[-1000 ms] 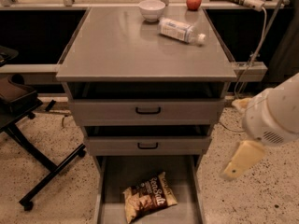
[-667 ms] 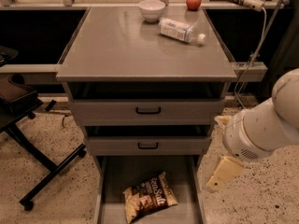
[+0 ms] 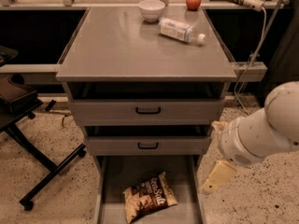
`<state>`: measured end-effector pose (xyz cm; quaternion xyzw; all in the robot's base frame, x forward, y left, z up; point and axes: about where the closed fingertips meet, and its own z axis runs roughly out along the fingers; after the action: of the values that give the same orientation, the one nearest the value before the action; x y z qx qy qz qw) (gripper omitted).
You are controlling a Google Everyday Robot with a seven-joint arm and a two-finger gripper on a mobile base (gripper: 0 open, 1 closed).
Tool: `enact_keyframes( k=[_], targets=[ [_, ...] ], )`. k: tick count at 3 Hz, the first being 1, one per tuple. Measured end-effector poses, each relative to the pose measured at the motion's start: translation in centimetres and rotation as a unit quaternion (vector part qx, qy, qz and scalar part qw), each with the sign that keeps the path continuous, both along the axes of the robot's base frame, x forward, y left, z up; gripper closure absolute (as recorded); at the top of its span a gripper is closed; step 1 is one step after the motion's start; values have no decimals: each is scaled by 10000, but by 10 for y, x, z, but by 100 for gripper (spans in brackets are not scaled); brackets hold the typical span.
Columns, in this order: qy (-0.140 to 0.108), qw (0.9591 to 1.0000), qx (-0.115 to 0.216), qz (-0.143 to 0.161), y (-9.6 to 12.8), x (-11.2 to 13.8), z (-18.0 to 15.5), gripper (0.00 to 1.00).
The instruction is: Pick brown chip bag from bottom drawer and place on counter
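Observation:
The brown chip bag (image 3: 149,197) lies flat on the floor of the open bottom drawer (image 3: 111,176), near the front and a little right of its middle. The counter (image 3: 126,45) is the grey top of the drawer cabinet. My gripper (image 3: 217,177) hangs from the white arm (image 3: 261,132) at the right. It is just outside the drawer's right wall, above floor level, to the right of the bag and apart from it. It holds nothing that I can see.
A white bowl (image 3: 152,9), a red apple (image 3: 193,1) and a clear plastic bottle (image 3: 181,31) on its side sit at the back of the counter. Two shallower drawers (image 3: 147,110) stand slightly open. A black chair base (image 3: 42,171) is at the left.
My arm and gripper have moved left and down, from well to the right of the cabinet to just beside the bottom drawer's right wall. The bag has not moved.

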<state>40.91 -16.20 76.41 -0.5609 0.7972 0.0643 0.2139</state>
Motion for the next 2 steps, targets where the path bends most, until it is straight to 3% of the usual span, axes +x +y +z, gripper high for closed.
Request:
enact_keyframes(
  k=[2],
  targets=[
    [-53, 9985, 303, -443, 15, 29, -94, 0]
  ],
)
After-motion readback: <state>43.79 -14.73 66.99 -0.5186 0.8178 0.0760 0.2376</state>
